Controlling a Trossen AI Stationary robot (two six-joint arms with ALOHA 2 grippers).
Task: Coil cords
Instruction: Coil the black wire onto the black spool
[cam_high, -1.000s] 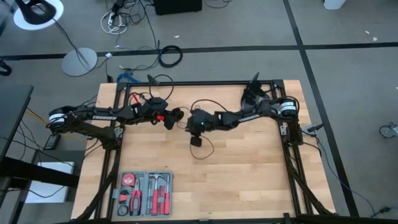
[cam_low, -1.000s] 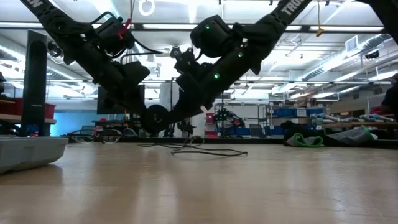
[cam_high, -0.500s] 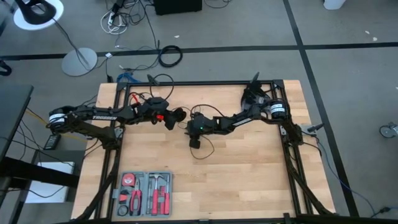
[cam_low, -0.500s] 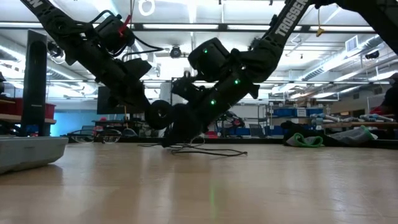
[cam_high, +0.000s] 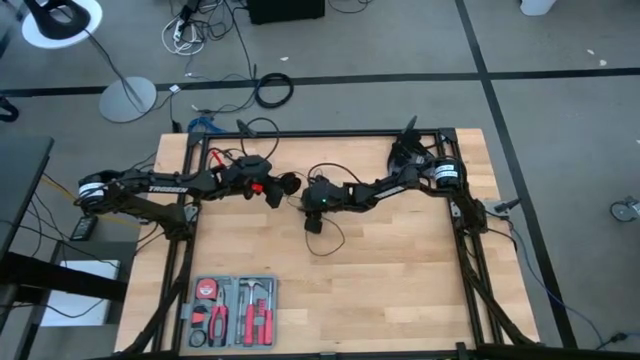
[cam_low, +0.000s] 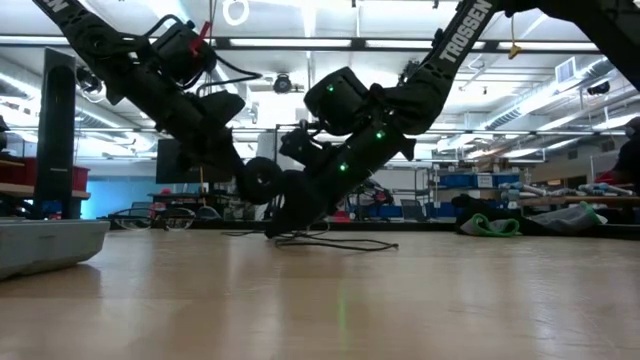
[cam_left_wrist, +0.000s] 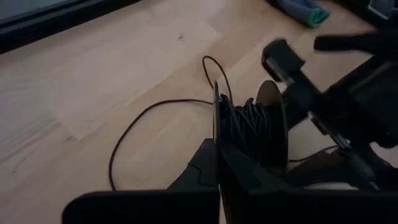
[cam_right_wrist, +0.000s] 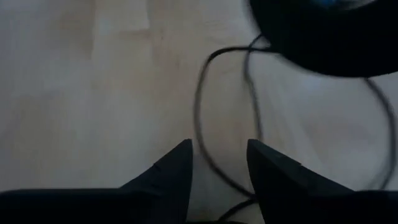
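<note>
The cord is a thin black line, partly wound on a round black puck. The rest trails in loose loops on the wooden table. My left gripper is shut on the puck and holds it just above the table near the middle. My right gripper is open, low over the table and right beside the puck. Its fingers stand on either side of a loose cord strand that lies on the wood. I cannot tell whether they touch the strand. My left gripper pinches the thin rim of the puck's near disc between its two fingers. The fingers come slanting down from the table's left. The puck stands on edge, lifted clear, with the wound cord beside the fingers and a slack strand falling to the table.
An open tool case with red-handled tools lies at the table's near left corner. A black metal frame runs along the table's edges. The near right half of the table holds nothing but wood.
My right gripper has sunk toward the table beside the puck, tipping a little further down, until its fingertips are just above the loose cord. The left gripper and the puck have kept still.
</note>
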